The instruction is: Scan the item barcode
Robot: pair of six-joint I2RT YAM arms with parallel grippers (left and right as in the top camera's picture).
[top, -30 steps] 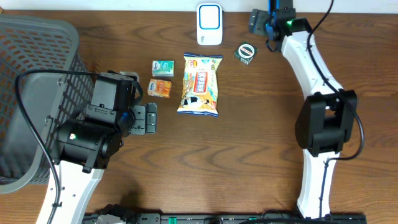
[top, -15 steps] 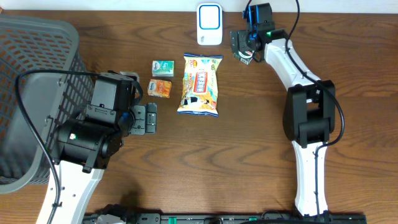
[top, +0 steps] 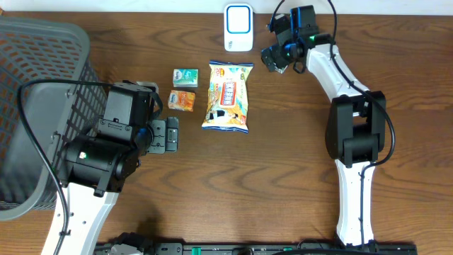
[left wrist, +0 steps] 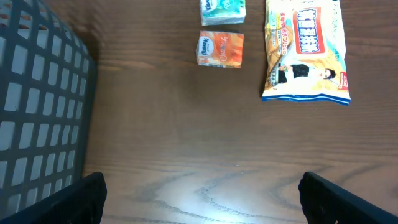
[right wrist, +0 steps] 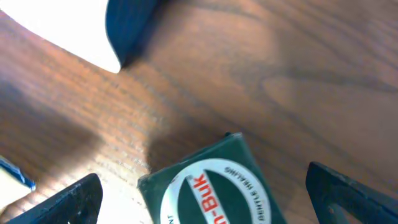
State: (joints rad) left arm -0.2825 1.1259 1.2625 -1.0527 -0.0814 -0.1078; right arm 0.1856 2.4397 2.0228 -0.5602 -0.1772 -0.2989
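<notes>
**A:** Right wrist view, nearest first: right tool (right wrist: 203, 177) spread wide, nothing pinched. Its fingers (right wrist: 68, 202) sit either side of the green packet (right wrist: 211, 193), not touching it afaict.

**B:** Packet lying where?

**A:** Flat on the tabletop (right wrist: 298, 74), round logo face up, directly under the tool. Beyond it, top-left, is the white scanner (right wrist: 50, 31), near but apart.

**B:** So which step?

**A:** Pre-grasp, I'd say. Nothing's lifted and nothing's scanned yet.

**B:** What does the next move need?

**A:** Drop lower, stay centred, and close across the packet's sides w/o nudging it away. Then carry it over to the scanner, barcode toward the window. The barcode isn't visible from here, so it's prob underneath or on an edge. Might take a wrist turn.

**B:** And the left side?

**A:** Left tool (left wrist: 202, 186) is also wide open and empty, over bare wood beside the basket (left wrist: 37, 112). Farther out are the orange packet (left wrist: 221, 50), the small green box (left wrist: 222, 11) and the snack bag (left wrist: 305, 50). All three are clear of both tools.
</notes>
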